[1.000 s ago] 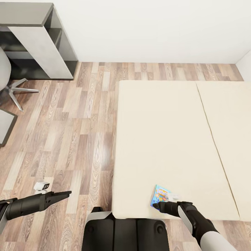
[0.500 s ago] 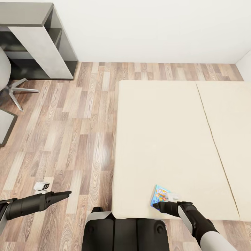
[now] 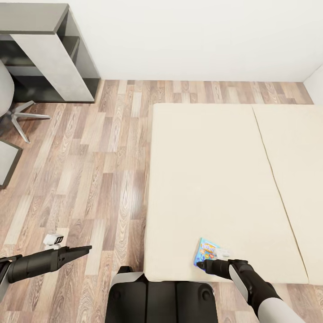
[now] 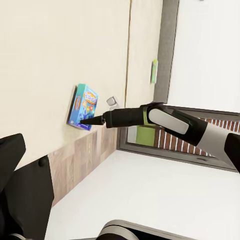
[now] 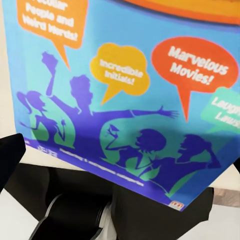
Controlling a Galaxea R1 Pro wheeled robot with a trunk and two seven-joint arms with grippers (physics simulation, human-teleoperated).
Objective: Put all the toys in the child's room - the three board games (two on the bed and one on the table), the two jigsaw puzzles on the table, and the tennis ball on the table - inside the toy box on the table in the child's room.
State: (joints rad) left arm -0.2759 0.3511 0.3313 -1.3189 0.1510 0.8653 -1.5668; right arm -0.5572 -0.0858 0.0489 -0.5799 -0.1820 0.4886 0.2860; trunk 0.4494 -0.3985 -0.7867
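The wide cream mattress bed (image 3: 215, 188) has a smooth, flat top. Near its front edge lies the flat blue cardboard board game (image 3: 206, 251). The black right gripper (image 3: 200, 264) touches it; grip unclear. The left gripper (image 3: 87, 247), tapered, is open.

left arm (image 3: 40, 262) outstretched, right arm (image 3: 251, 280) reaching forward

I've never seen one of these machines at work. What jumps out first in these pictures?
A bright blue board game with cartoon speech bubbles lies near the close edge of the big cream bed, and the right tool is right at it. The left tool hangs over the wood floor, beside the bed.
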